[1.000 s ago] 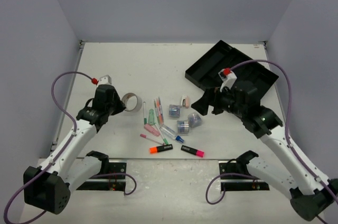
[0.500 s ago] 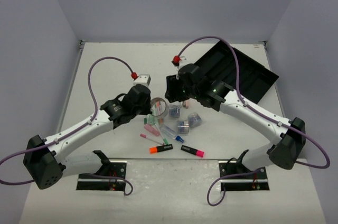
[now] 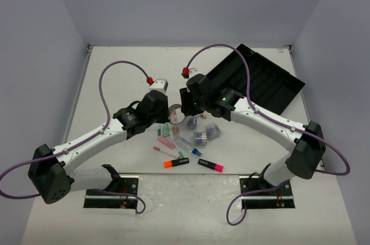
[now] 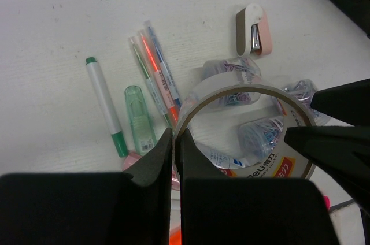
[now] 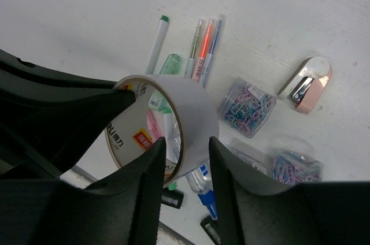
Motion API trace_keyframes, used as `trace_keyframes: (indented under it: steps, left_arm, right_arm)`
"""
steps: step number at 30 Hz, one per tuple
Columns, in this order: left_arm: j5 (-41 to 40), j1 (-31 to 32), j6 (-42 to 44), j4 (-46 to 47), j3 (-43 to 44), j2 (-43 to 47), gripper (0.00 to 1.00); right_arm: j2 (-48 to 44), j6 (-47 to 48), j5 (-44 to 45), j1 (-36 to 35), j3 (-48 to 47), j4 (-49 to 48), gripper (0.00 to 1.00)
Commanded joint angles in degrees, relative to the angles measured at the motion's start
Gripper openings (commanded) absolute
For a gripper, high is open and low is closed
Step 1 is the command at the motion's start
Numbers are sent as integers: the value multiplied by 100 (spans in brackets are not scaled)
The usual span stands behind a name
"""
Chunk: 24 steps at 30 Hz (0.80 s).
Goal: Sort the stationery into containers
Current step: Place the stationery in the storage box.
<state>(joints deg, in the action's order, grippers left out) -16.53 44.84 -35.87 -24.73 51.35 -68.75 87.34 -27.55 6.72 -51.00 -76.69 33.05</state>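
Observation:
The grey tape ring [image 3: 176, 112] hangs above the pile of stationery, with my left gripper [image 4: 173, 138] shut on its wall. My right gripper [image 5: 187, 144] straddles the opposite side of the tape ring [image 5: 196, 112], one finger inside and one outside. Its jaws are narrowed, with a gap still showing on the inner side. On the table below lie thin pens [image 4: 156, 77], a green-tipped pen [image 4: 104, 106], a pink eraser [image 5: 306, 86], clear boxes of paper clips [image 5: 248, 107] and two black highlighters [image 3: 176, 163]. The black divided tray [image 3: 272, 80] sits at the back right.
Both arms reach in over the table's middle and meet above the stationery pile. A blue-capped item [image 5: 205, 187] lies under the ring. The arm bases and purple cables stand at the near edge.
The left arm carried the tape ring from the left to the middle. The right arm swung in from the tray side, and its jaws have narrowed around the ring's far wall.

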Motion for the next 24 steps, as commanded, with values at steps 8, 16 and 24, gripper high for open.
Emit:
trace_keyframes:
  steps: [8, 16, 24]
  left_arm:
    - [-194, 78, -298, 206, 405, 142, 0]
    - [-70, 99, -454, 422, 420, 265, 18]
    - [-318, 101, -493, 422, 352, 575, 82]
  right_arm:
    - [397, 31, 595, -86, -66, 44, 13]
    - [262, 66, 718, -85, -15, -77, 0]
    - [356, 138, 901, -32, -48, -114, 0]
